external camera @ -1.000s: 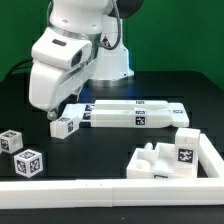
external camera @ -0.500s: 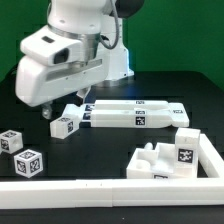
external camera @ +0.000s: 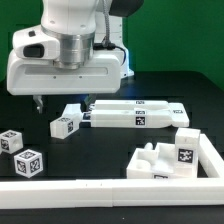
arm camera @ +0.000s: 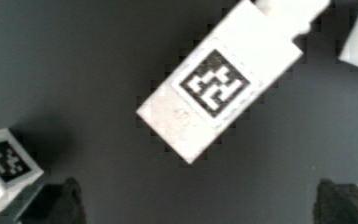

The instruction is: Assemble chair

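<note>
Hovering your tool [external camera: 62, 101] wide open and empty above the tagged block [external camera: 66, 123], you are risking a finger clipping it, knocking it askew beside the long slab [external camera: 135, 113].

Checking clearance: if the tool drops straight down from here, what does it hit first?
The tool likely meets bare table just beside the tagged white block; depth is unclear.
</note>
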Motion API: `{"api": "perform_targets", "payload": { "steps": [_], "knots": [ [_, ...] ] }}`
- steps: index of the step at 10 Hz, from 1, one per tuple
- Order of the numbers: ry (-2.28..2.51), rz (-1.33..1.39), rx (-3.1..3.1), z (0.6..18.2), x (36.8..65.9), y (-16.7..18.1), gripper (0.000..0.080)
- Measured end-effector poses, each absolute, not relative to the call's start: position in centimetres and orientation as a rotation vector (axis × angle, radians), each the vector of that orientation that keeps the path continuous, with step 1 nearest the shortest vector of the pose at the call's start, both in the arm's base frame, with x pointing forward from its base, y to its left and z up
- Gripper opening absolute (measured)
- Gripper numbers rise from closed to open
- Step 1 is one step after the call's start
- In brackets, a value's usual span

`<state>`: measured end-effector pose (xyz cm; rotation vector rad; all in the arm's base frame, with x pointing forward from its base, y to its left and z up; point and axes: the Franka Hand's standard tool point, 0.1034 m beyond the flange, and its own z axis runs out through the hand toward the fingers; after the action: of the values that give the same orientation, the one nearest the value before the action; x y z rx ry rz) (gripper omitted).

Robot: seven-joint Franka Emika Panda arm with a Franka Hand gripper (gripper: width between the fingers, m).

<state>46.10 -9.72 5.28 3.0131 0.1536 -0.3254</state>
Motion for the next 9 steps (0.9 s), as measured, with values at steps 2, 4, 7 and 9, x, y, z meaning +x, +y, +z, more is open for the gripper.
{"api": "perform_targets", "payload": {
  "steps": [2,4,7,9],
  "knots": [
    [-0.419,-0.383,3.023,4.2,45.1,-9.3,0.0649],
    [-0.754,-0.384,3.020,5.1,46.8,-10.3,0.0649],
    [-0.865,-0.419,2.987,4.8,46.7,-9.7,0.0649],
    [-0.784,-0.508,3.050,4.8,46.7,-10.2,0.0649]
  ]
}}
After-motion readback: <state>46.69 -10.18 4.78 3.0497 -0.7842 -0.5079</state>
